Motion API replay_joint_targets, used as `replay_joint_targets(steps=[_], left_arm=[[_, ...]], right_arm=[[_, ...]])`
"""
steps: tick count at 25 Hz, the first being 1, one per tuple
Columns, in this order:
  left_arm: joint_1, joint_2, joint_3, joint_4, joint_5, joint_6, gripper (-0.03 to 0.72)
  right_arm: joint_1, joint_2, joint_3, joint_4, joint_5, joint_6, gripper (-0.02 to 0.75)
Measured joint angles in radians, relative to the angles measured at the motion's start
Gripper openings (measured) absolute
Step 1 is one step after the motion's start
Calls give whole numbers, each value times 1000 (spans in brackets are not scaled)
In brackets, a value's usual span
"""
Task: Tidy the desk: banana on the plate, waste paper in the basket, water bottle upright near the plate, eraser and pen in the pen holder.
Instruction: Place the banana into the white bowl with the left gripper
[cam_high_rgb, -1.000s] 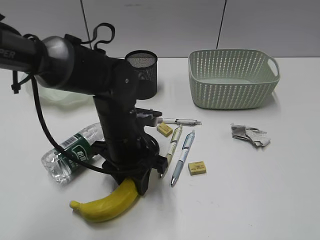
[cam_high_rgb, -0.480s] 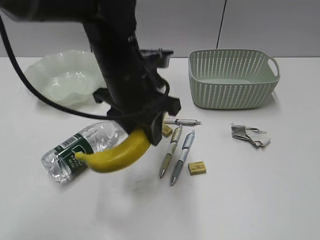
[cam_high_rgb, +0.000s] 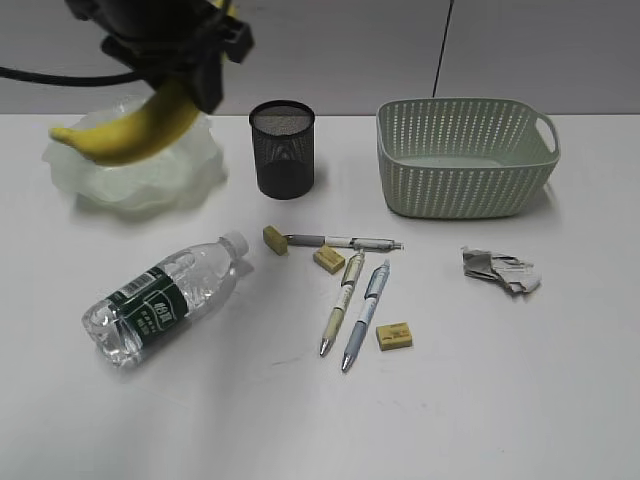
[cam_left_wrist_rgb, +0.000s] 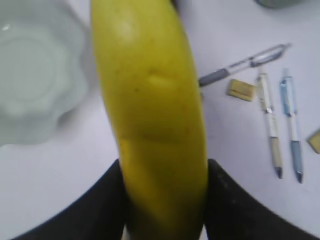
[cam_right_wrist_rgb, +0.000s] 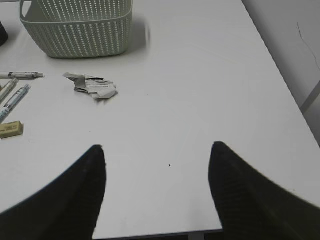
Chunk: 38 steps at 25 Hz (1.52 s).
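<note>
Between the left arm's black fingers (cam_left_wrist_rgb: 167, 200) sits the long curved yellow banana (cam_high_rgb: 130, 130), clamped around its middle and moving high over the desk toward the translucent pale green ruffled plate (cam_high_rgb: 190, 170). Soft-fleshed and smooth-skinned, it probably bruises under a hard squeeze. Right fingers (cam_right_wrist_rgb: 157, 187) stand apart, empty, over bare white desk (cam_right_wrist_rgb: 200, 90).

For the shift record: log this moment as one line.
left gripper: shut on banana, moving toward plate | right gripper: open, empty | water bottle: lying | waste paper: on desk
</note>
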Motion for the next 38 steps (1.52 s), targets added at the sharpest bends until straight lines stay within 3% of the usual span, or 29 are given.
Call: replay_joint_targets(steps=[3, 7, 12, 24, 30, 38], left_arm=[[119, 8, 0, 12, -20, 0, 328], [258, 39, 0, 12, -178, 0, 328], [346, 132, 0, -15, -402, 0, 328], [354, 313, 0, -18, -577, 4, 328], [354, 316, 0, -17, -607, 4, 420], [354, 293, 0, -17, -550, 4, 437]], right_arm=[[0, 0, 0, 0, 0, 0, 510], [0, 0, 0, 0, 0, 0, 510], [0, 0, 0, 0, 0, 0, 510], [0, 0, 0, 0, 0, 0, 510], [0, 0, 0, 0, 0, 0, 510], [0, 0, 0, 0, 0, 0, 510]])
